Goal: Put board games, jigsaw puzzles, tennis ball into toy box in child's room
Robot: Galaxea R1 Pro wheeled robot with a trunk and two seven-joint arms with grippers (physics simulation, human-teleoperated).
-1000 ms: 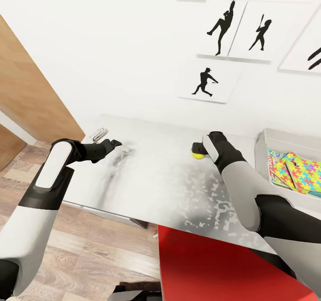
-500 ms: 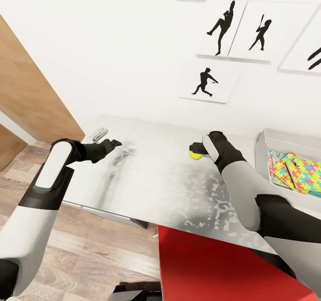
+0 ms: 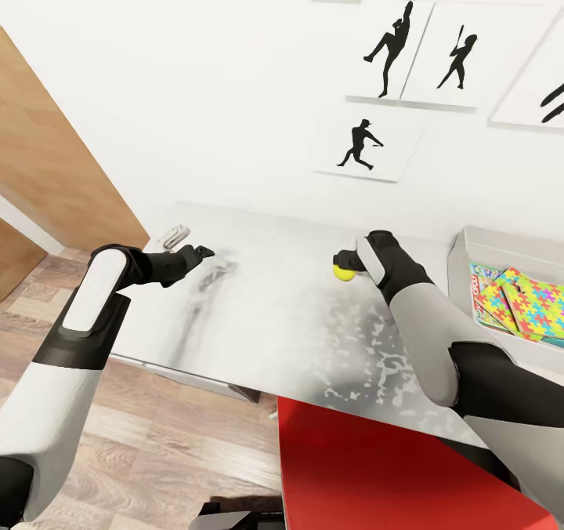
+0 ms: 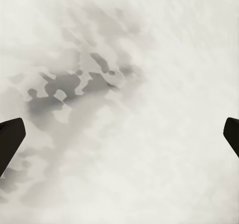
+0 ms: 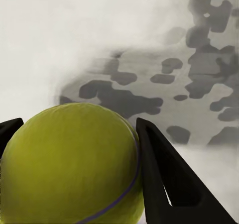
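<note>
Near far edge of glossy light-grey table (image 3: 258, 318): small yellow-green tennis ball (image 3: 343, 272) pinched between right gripper (image 5: 74, 171) fingers. Ball probably light, springy, prone to rolling; hold across widest part. Left gripper (image 3: 205, 252) spread, empty.

White wall (image 3: 196, 83) hung with black-silhouette baseball prints (image 3: 366, 147); wood-plank floor (image 3: 157, 451), a wooden door (image 3: 47, 161), a red chair (image 3: 368, 475).
</note>
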